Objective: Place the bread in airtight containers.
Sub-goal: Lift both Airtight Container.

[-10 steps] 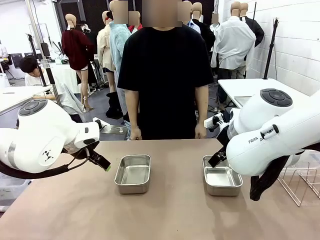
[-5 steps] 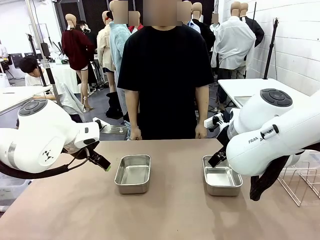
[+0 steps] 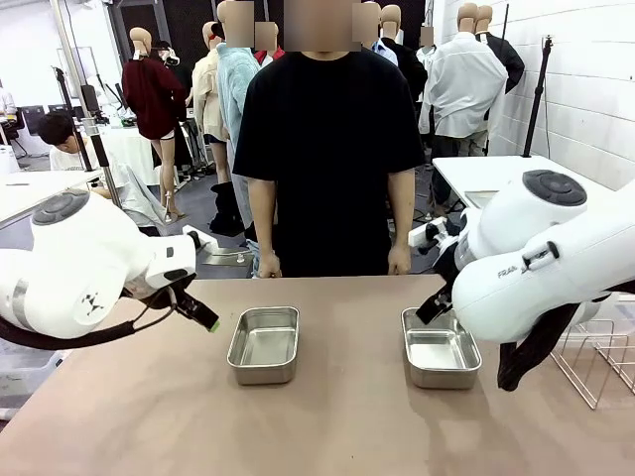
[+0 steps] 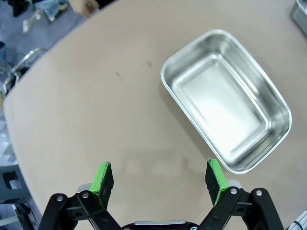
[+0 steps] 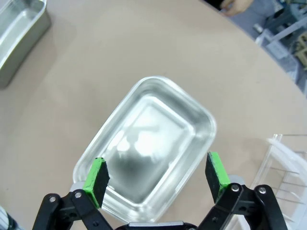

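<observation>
Both arms hang elbow-bent over the tabletop (image 3: 327, 426), the left end effector (image 4: 158, 175) spread wide beside the left steel container (image 3: 263, 375), the right end effector (image 5: 156, 172) spread wide above the right steel container (image 3: 444, 378), neither grasping anything.
</observation>
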